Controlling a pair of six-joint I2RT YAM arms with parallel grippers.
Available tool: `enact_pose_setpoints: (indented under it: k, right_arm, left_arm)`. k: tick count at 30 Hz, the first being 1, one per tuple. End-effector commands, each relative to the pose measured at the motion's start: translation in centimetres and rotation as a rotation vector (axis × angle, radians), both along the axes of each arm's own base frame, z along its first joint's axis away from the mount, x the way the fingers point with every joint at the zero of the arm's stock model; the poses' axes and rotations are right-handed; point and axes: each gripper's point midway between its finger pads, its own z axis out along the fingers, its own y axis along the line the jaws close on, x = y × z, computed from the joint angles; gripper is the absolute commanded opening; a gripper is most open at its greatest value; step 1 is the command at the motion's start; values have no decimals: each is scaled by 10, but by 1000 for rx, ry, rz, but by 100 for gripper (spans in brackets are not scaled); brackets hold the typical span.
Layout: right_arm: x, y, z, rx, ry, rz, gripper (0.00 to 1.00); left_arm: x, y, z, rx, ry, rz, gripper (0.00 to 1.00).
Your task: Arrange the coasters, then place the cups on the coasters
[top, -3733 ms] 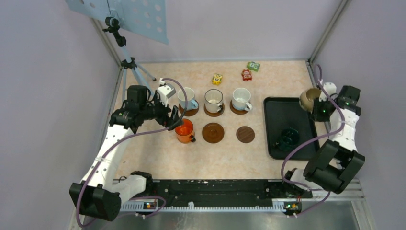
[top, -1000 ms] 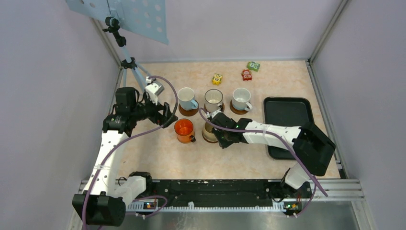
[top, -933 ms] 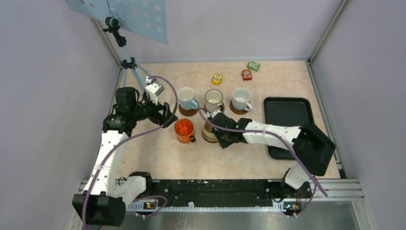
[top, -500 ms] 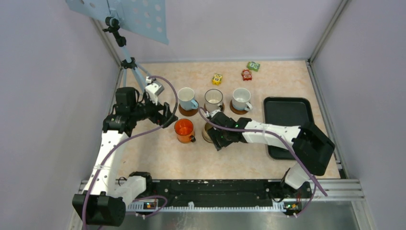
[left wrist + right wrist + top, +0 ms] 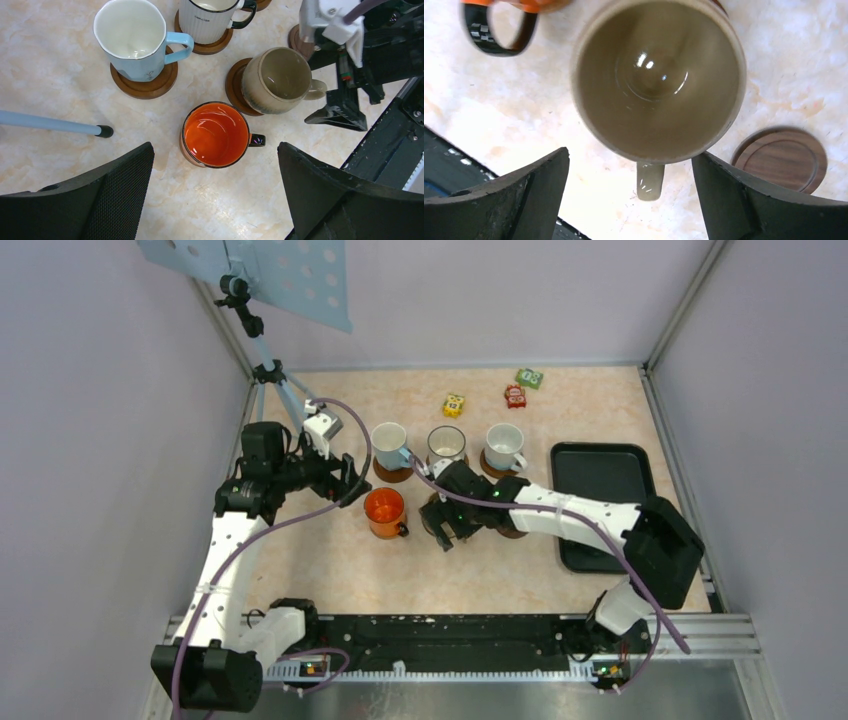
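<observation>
Top external view shows a black rail (image 5: 450, 630) along the near edge of the bench (image 5: 330, 575), a pale, marbled beige surface.

In the near row, the orange mug (image 5: 215, 135) stands under the left claw (image 5: 215, 145), which is spread wide and holds nothing. Just beside it, the beige mug (image 5: 659, 75) sits off-centre on a brown coaster (image 5: 235, 87). The right claw (image 5: 630, 152) is wide open around the mug's handle and grips nothing. A bare coaster (image 5: 786, 159) lies near it.

Behind these, the light blue mug (image 5: 390, 445), the dark-rimmed white mug (image 5: 446, 445) and the white mug (image 5: 503, 445) each stand on a coaster.

A black tray (image 5: 600, 475) lies by the right edge. Three toy blocks (image 5: 515, 395) lie near the far edge. At the far left corner a tripod (image 5: 270, 375) carries a blue perforated panel (image 5: 290, 270). Plain lilac-grey walls (image 5: 500, 300) enclose the bench.
</observation>
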Motion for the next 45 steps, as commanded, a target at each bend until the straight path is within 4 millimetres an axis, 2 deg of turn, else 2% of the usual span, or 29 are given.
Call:
enact_pose_setpoints:
  k: [1, 9, 12, 16, 18, 23, 27, 31, 35, 38, 42, 45]
  right_arm:
    - [2, 13, 59, 101, -97, 132, 90]
    - [4, -7, 103, 145, -212, 228, 92]
    - [13, -27, 121, 172, -246, 263, 92]
    - [33, -68, 132, 192, -192, 192, 87]
    - [42, -97, 130, 177, -165, 154, 83]
    - [35, -158, 119, 154, -53, 109, 78]
    - [24, -208, 105, 67, -1, 43, 77]
    - [6, -248, 97, -60, 9, 6, 76]
    - [-13, -278, 91, -189, 29, -8, 72]
    - [-32, -300, 73, -302, 95, 2, 61]
    - [-53, -314, 53, -366, 162, 5, 55]
    - [-60, -316, 38, -363, 203, -6, 54]
  left_arm:
    - [2, -1, 6, -6, -31, -9, 99]
    - [2, -2, 7, -12, -31, -14, 99]
    - [2, -1, 6, -8, -33, -13, 99]
    - [0, -2, 8, -9, -41, -16, 99]
    - [0, -2, 9, -8, -43, -18, 99]
    - [-2, -5, 10, -22, -38, -36, 99]
    - [-3, -5, 11, -25, -43, -40, 99]
    - [-6, -6, 12, -27, -54, -45, 99]
    - [-6, -6, 13, -28, -57, -48, 99]
    - [-7, -8, 15, -37, -57, -54, 99]
    - [-7, -8, 16, -38, -61, -55, 99]
    - [-8, -8, 17, -38, -66, -57, 99]
